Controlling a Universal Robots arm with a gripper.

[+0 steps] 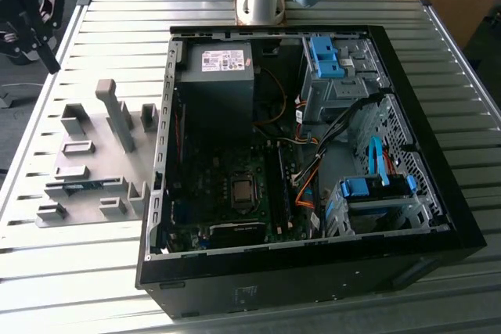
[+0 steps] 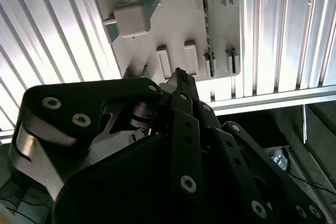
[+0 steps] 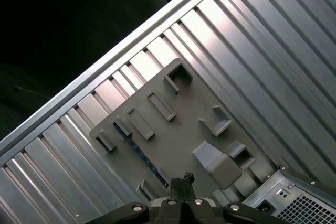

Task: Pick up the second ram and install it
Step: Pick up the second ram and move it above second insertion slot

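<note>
One gripper (image 3: 181,182), jaws together and gripping nothing, hangs over the one grey holder tray (image 1: 98,134) on the slatted table (image 1: 117,21). One second ram (image 1: 82,186) lies in that tray, apart from the gripper. One open computer case (image 1: 313,267) stands just beside the tray.

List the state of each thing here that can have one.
computer case: open, side cover off.
second ram: lying in gray tray, not gripped.
claw: shut, holding nothing, clear of the ram.
</note>
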